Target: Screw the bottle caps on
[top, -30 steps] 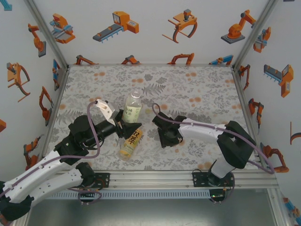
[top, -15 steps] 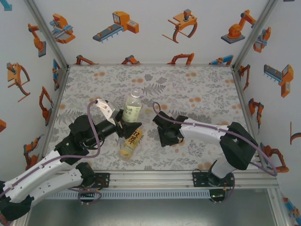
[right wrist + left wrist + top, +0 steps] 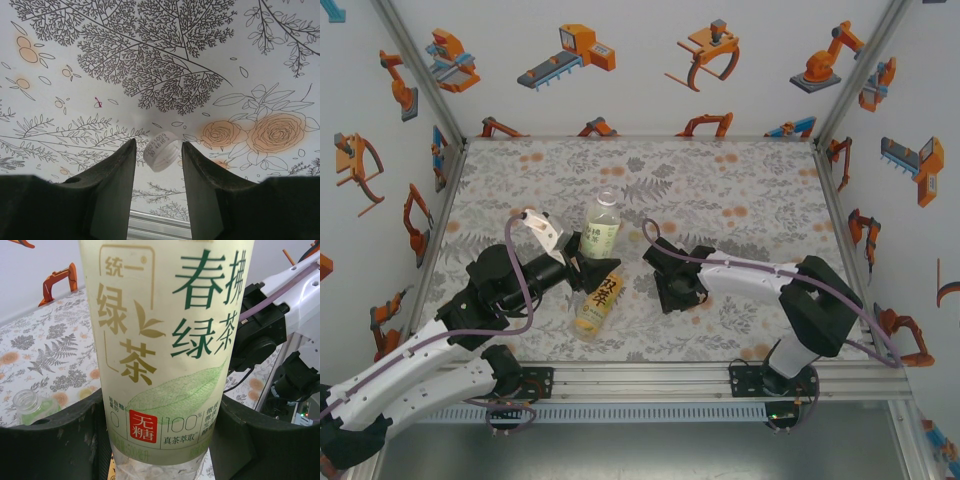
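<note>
Right gripper point(image 3: 159, 150) straddled a white cap point(image 3: 161, 152) on the table centre, likely bound left for the pale-labelled bottle point(image 3: 165, 340), which the left gripper point(image 3: 157, 427) clamped upright for capping; amber bottle point(image 3: 599, 300) lay nearer, on floral table point(image 3: 740, 190), robot-print walls point(image 3: 650, 90) around.

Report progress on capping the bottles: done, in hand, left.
Done: no bottle visibly capped; the green bottle has an open neck. In hand: left claw clamps the clear bottle upright; right claw straddles a white cap on the table. Left: apparently all the caps, including the amber bottle lying down.
</note>
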Tool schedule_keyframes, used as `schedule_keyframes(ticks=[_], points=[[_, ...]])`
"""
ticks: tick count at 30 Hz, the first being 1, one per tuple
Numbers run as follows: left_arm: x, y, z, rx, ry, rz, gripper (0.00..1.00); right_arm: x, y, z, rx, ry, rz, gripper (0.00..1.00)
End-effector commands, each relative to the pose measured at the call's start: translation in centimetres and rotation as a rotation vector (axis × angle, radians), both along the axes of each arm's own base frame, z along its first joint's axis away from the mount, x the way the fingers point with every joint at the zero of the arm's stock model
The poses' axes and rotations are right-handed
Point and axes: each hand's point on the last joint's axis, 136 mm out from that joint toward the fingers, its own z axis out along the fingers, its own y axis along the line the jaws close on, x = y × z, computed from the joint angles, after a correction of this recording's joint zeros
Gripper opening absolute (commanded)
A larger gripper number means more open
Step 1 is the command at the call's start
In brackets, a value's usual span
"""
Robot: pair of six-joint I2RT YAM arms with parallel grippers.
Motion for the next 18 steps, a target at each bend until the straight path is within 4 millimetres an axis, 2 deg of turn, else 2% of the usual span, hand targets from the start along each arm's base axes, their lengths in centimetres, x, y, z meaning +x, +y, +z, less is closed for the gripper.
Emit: schedule_keyframes(ticks=[1,5,12,18], points=[[-0.2,0.4,1.3,-0.049,-0.018,0.007,0.00,-0.5,-0.1,-0.9,-0.008,0.023,-0.007,0.41],[-0.2,0.4,1.1,-0.046,-0.017,0.007,0.00,-0.8,-0.2,-1.8,-0.007,0.039,-0.017,0.40],[-0.2,0.5,1.1,-0.049,-0.017,0.013,0.00,-0.8,0.4,-1.7,0.040,0.037,-0.023,0.21],[-0.1,0.6,1.2,-0.051,-0.018,0.015,0.00,-0.3,2.1,-0.9,0.162,0.042,-0.039,0.20]])
